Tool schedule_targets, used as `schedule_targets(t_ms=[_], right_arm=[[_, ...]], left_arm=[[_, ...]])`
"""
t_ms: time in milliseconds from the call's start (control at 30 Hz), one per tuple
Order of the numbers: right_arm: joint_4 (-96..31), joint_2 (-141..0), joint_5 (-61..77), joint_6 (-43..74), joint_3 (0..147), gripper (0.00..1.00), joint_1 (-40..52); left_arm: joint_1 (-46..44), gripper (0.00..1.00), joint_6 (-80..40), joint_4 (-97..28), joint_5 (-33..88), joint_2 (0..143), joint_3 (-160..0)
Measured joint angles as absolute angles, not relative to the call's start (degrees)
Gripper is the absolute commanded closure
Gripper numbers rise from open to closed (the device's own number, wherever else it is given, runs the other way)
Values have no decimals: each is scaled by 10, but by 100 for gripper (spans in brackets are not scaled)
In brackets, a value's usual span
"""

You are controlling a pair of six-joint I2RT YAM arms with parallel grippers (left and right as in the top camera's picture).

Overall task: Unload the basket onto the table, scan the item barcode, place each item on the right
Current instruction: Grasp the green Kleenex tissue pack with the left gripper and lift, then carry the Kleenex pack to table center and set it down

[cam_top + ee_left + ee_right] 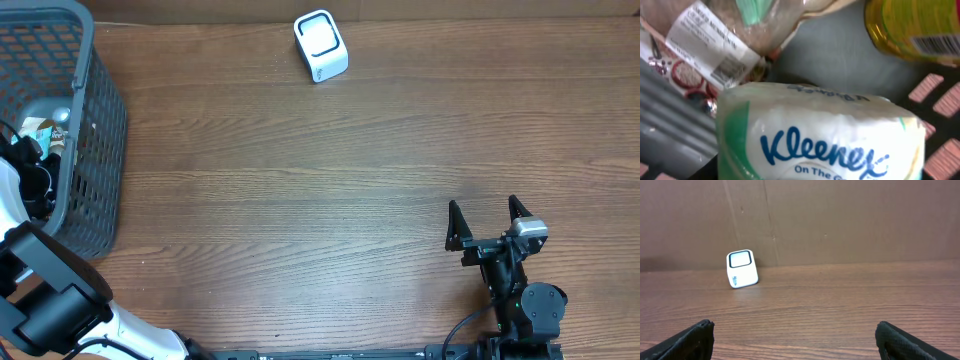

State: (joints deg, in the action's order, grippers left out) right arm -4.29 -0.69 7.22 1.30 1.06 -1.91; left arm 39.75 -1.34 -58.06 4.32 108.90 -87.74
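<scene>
Right pincer (483,206) spread wide — left pincer (28,160) down in basket (86,60) by Kleenex pack (820,135), grip unreadable

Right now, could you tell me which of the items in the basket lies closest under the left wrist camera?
The Kleenex tissue pack, white with blue lettering; the labelled clear bag and yellow container lie beyond it.

We find the table (300,200) to be brown wood-grain, smooth, with a low sheen. The basket (100,150) is grey mesh, seemingly matt plastic. The scanner (321,46) has a smooth white plastic shell and a pale window with a dark rim. The Kleenex pack (820,135) wears shiny plastic film. The yellow bottle (900,25) looks glossy and carries a paper-like label.
</scene>
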Motion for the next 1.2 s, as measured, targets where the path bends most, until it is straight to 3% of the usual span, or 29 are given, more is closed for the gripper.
schedule_targets(t_ms=[367, 700, 900, 1200], right_arm=[[-43, -7, 73, 13, 11, 0, -19], [-43, -7, 72, 13, 11, 0, -19], [-43, -7, 72, 13, 11, 0, -19], [-43, -7, 72, 13, 11, 0, -19]], left_arm=[[397, 66, -25, -757, 45, 1092, -1179], [371, 65, -53, -809, 136, 1044, -1368], [291, 64, -71, -825, 156, 1005, -1374], [96, 60, -95, -875, 133, 998, -1374]])
